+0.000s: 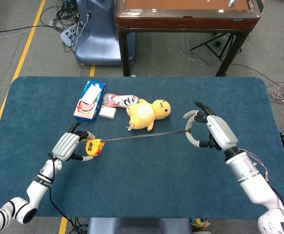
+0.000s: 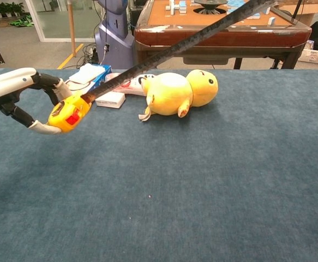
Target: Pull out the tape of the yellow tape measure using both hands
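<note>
Broadly, the blue felt-covered table carries everything, with the two hands held well apart above its near half. Beyond the tape, on the far side from both hands, lies a yellow plush duck, and nearer to the left hand a blue-and-white carton, a pink-and-white packet and a small white box.

The right hand has its fingers curled round the free end of the tape, thumb and forefinger seeming to pinch it. The left hand is closed round the yellow tape measure case, which is lifted off the cloth.

Between them the dark steel tape runs nearly taut, its long axis straight from one hand to the other and rising steeply towards the right hand. Any further pull, I judge, must follow that line, the hands drawing apart, with each hand at its own end.

From the chest view the red lock button on the case and the hold of the left hand are plain, but the right hand is out of frame; only the head view shows it.
</note>
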{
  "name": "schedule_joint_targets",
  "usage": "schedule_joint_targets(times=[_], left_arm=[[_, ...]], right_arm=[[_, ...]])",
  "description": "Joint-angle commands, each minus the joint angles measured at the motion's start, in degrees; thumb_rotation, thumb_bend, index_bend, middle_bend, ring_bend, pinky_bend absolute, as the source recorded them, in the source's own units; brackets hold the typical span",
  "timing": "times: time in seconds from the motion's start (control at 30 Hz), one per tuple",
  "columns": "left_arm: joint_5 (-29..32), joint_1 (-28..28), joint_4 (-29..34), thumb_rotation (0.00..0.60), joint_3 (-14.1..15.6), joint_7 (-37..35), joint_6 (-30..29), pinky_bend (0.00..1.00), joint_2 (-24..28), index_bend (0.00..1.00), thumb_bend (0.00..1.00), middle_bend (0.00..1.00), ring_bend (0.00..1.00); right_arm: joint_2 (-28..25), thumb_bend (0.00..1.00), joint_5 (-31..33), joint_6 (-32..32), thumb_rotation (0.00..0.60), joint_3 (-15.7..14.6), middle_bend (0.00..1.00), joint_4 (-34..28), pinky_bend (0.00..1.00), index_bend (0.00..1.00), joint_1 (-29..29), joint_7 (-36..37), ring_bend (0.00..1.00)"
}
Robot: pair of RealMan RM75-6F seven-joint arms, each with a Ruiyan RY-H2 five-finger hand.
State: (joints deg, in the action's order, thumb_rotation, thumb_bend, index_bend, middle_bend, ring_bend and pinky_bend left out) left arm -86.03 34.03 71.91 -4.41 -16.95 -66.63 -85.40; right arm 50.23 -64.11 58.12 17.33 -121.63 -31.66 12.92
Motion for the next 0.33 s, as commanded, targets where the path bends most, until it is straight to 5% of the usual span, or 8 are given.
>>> schedule_joint_targets(times=[0.03, 0.33], left_arm=[[-0.4, -0.2, -1.0, 0.600, 0.3, -1.1, -0.3, 0.01, -0.7, 0.54, 0.13, 0.60, 0.36], [-0.2, -0.4, -1.1, 0.600, 0.4, -1.4, 0.3, 0.01, -0.5, 0.54, 0.13, 0.60, 0.36]], right_arm=[[-0.6, 0.70, -0.4, -0.1, 0.600, 0.0, 0.31, 0.3, 0.00, 0.67, 0.4, 0.8, 0.04], [-1.7, 0.70, -1.8, -0.2, 0.600, 0.2, 0.31, 0.7, 0.00, 0.67, 1.3, 3.3, 0.04]])
